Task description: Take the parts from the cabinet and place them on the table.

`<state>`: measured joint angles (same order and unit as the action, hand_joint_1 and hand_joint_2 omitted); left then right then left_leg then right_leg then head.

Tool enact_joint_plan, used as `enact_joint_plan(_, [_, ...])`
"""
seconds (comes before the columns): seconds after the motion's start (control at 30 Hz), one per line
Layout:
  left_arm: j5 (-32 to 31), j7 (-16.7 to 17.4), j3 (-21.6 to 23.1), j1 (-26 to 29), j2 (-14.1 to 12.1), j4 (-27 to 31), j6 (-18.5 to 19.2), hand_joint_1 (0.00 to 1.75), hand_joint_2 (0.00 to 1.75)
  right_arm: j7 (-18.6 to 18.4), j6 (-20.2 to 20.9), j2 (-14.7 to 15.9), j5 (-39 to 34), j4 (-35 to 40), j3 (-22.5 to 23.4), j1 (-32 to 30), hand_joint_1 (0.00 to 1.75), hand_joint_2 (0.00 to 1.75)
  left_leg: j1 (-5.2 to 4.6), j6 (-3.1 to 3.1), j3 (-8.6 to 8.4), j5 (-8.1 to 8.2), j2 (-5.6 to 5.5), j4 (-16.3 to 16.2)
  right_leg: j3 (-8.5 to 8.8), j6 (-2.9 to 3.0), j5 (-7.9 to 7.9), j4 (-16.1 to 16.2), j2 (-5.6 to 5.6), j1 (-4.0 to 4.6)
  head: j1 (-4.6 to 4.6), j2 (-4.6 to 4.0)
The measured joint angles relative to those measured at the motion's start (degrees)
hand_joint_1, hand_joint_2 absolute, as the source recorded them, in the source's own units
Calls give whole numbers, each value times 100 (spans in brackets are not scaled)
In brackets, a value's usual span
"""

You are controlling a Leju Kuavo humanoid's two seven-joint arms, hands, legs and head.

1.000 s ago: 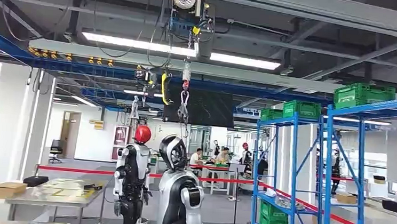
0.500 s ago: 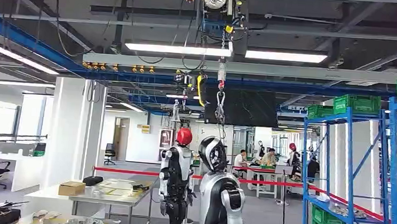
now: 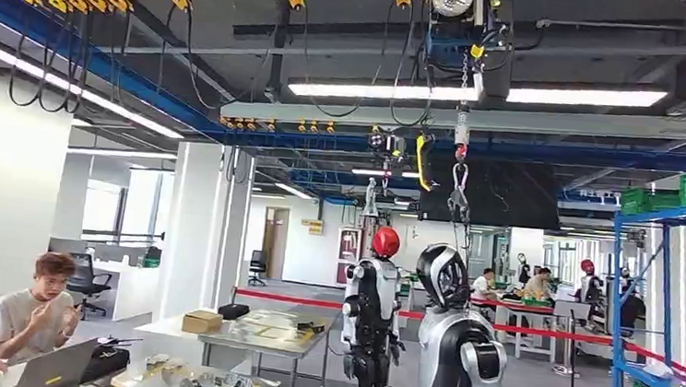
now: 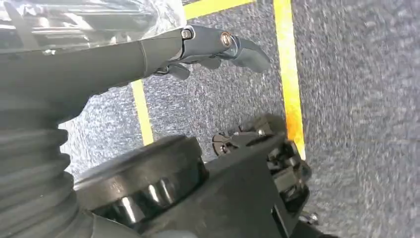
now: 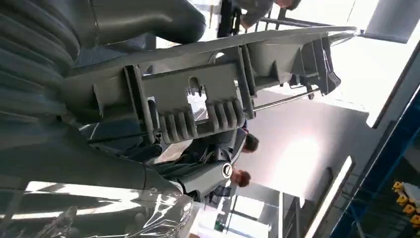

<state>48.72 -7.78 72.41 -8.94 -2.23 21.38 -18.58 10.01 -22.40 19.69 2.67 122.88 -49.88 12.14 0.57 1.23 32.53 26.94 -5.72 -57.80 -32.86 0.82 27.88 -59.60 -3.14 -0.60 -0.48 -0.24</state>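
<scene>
In the right wrist view my right hand (image 5: 163,163) grips a long grey plastic part (image 5: 208,94) with ribs and clips along its underside, the thumb on one side and the dark fingers on the other. My left hand (image 4: 198,47) hangs over grey carpet marked with yellow lines, its dark fingers lightly bent with nothing between them. The blue shelving rack (image 3: 664,302) with green crates stands at the right of the head view. A metal table (image 3: 263,333) with a cardboard box (image 3: 202,321) stands left of centre.
Two other humanoid robots (image 3: 371,316) (image 3: 457,346) stand ahead, hung from an overhead hoist (image 3: 467,37). Two people (image 3: 34,312) sit at a laptop at the lower left. A nearer tabletop (image 3: 199,386) carries shiny parts. Red barrier tape (image 3: 532,330) runs behind.
The whole head picture has shifted right, so the camera has turned left. The rack has slid to the right edge and the seated people have come into view.
</scene>
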Motion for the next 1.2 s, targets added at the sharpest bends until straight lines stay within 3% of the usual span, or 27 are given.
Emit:
enact_joint_plan(0.03, [0,4,0,-10,0,0,2,0,175,2,0,0,-9,-15,7,8,175,175,-26,-48,35,-4,-64,-16,50,-5,87,116,-272,-17,24,0])
enact_joint_plan(0.1, [2,4,0,-16,-2,2,2,0,175,7,-4,0,-15,-24,26,15,175,175,29,-134,74,-31,-200,-2,44,8,60,138,-129,16,20,0])
enact_joint_plan(0.17, [2,4,0,3,-4,2,4,0,175,2,-4,0,-15,-39,41,49,175,175,35,-222,115,-60,-331,39,81,87,22,199,13,7,11,0])
enact_joint_plan(0.23, [-4,24,2,3,-5,2,9,0,175,11,-4,0,-15,-44,41,61,175,175,-3,-232,210,154,261,-231,131,159,-3,272,173,-1,33,0])
enact_joint_plan(0.27, [-7,28,2,-17,-4,2,7,0,175,15,-7,0,-17,-44,44,61,175,175,4,-254,392,382,408,-634,136,183,3,271,267,9,46,0])
enact_joint_plan(0.33, [-13,42,2,-26,-4,2,7,0,175,15,-13,0,-15,-55,44,52,175,175,21,-293,808,758,482,-1554,141,204,25,268,462,25,72,0])
enact_joint_plan(0.37, [-13,42,2,-15,-4,2,7,0,175,11,-17,0,-15,-61,44,48,175,175,25,-307,890,776,483,-1737,144,198,33,266,548,27,76,0])
enact_joint_plan(0.4, [-15,44,2,2,-4,2,7,0,175,7,-17,0,-15,-61,41,41,175,175,28,-313,829,663,487,-1647,152,192,44,264,621,27,87,0])
enact_joint_plan(0.47, [-17,48,4,12,-7,2,4,0,175,0,-22,0,-11,-61,42,38,175,175,28,-297,381,194,573,-800,183,164,79,247,764,26,105,0])
enact_joint_plan(0.5, [-20,48,4,8,-9,2,4,0,175,-4,-24,0,-2,-61,42,37,175,175,20,-271,84,-30,757,-259,214,142,111,232,835,28,114,0])
enact_joint_plan(0.53, [-22,48,4,-7,-7,2,4,0,175,-7,-31,0,4,-61,44,26,175,175,-53,-246,-40,81,1035,-43,227,103,143,216,896,65,118,0])
enact_joint_plan(0.57, [-28,46,4,-23,-4,4,4,0,175,-11,-39,2,4,-59,48,20,175,175,-62,-163,-64,69,1002,2,219,61,167,191,945,80,125,0])
enact_joint_plan(0.67, [-37,48,2,19,-7,7,2,0,175,-24,-55,2,18,-57,55,13,175,175,-78,-81,-15,48,814,6,259,-1,169,207,1134,73,94,0])
enact_joint_plan(0.7, [-39,48,4,26,-4,7,2,0,175,-28,-57,2,31,-52,68,8,175,175,-17,-34,-53,16,750,51,267,-55,238,184,1066,51,79,0])
enact_joint_plan(0.73, [-46,48,4,15,-7,7,2,0,175,-31,-57,2,35,-52,77,-2,175,175,-9,-9,-45,7,701,55,205,-81,370,2,718,29,81,0])
enact_joint_plan(0.77, [-59,48,2,1,-4,7,0,0,175,-28,-63,4,42,-52,85,-11,175,175,-5,4,-38,2,637,55,21,-95,593,-391,495,16,44,0])
enact_joint_plan(0.83, [-77,48,2,-14,0,9,2,0,175,-28,-63,9,48,-52,87,-38,175,175,-7,14,-28,-1,497,54,-443,-117,967,-1319,354,6,20,0])
enact_joint_plan(0.87, [-79,48,2,-2,0,9,2,0,175,-35,-63,11,48,-55,90,-50,175,175,-12,15,-28,-1,424,52,-613,-117,1010,-1613,351,6,13,0])
enact_joint_plan(0.9, [-81,48,2,6,0,9,2,0,175,-39,-63,15,48,-55,90,-60,175,175,-14,14,-34,-2,340,51,-646,-108,892,-1606,348,7,24,0])
enact_joint_plan(0.97, [-85,48,2,2,0,9,2,0,175,-42,-55,17,48,-55,92,-57,175,175,-13,9,-46,-2,174,41,-352,-68,352,-861,296,6,11,0])
enact_joint_plan(1.0, [-87,48,2,-6,2,11,2,0,175,-42,-48,17,48,-55,92,-52,175,175,-11,1,-51,-3,100,37,-125,-35,72,-327,160,5,7,0])
enact_joint_plan(1.03, [-94,48,2,-10,9,13,2,0,175,-42,-46,17,48,-55,92,-47,175,175,15,-17,-37,-7,37,35,26,7,-11,63,-198,-4,7,0])
enact_joint_plan(1.07, [-96,48,2,-26,17,15,0,0,175,-44,-46,20,48,-55,94,-54,175,175,-18,-64,2,-6,-44,10,81,21,23,180,-246,-20,26,0])
enact_joint_plan(1.1, [-98,48,0,-32,20,15,0,0,175,-44,-44,22,48,-55,94,-44,175,175,19,-117,36,-31,-103,19,71,5,31,169,-182,6,26,4])
enact_joint_plan(1.17, [-98,57,4,-14,26,17,7,0,175,-52,-42,24,48,-55,103,-22,175,175,54,-197,54,-60,-240,55,77,44,32,177,-68,33,9,0])
enact_joint_plan(1.2, [-98,61,2,-12,20,17,7,0,175,-55,-37,24,48,-55,109,-16,175,175,41,-221,97,-39,-244,34,104,90,-9,261,29,-26,-7,0])
